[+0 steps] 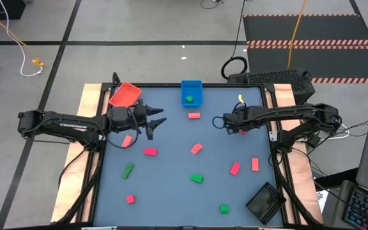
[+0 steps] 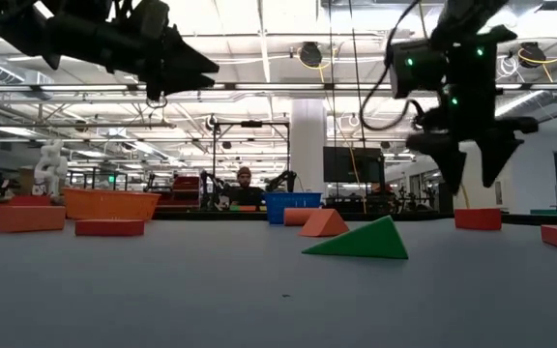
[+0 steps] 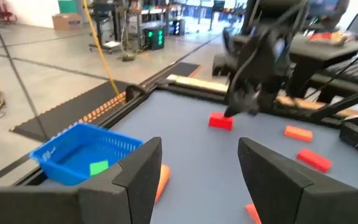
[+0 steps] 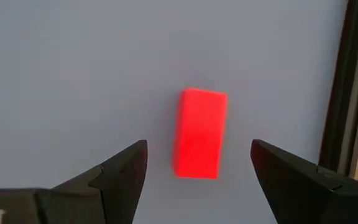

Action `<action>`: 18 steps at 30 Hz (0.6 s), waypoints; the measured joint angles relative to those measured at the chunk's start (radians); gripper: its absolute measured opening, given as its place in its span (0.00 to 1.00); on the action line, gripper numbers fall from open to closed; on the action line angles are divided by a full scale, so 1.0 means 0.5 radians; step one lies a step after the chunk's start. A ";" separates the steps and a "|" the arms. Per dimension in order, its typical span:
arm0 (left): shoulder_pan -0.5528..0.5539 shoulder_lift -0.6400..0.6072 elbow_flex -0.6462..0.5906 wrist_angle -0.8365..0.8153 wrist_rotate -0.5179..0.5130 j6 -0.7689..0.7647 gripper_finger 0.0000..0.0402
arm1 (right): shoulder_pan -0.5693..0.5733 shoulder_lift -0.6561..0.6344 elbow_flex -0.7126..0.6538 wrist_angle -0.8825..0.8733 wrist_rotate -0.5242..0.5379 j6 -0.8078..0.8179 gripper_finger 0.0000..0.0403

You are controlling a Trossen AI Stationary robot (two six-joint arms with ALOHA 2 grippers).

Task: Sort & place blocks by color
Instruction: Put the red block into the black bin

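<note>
Right end effector [image 4: 197,163] spread wide, poised directly above a red block [image 4: 199,132] — no contact; block flat on the tabletop [image 1: 171,185] near the right edge. Left end effector [image 1: 157,121] likewise spread, empty, raised beside the red tray [image 1: 125,94]. Blue tray [image 1: 191,93] holding one green block [image 1: 189,99]. Remaining blocks scattered across the tabletop — red, pink, green.

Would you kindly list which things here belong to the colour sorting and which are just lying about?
Job: red blocks, green blocks, red tray, blue tray, black tray, right claw open above a red block.

Lying about: laptop, floor cables.
</note>
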 joint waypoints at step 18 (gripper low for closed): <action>-0.123 -0.163 0.000 -0.119 0.044 -0.119 0.53 | -0.137 -0.005 -0.344 0.463 -0.102 -0.171 0.67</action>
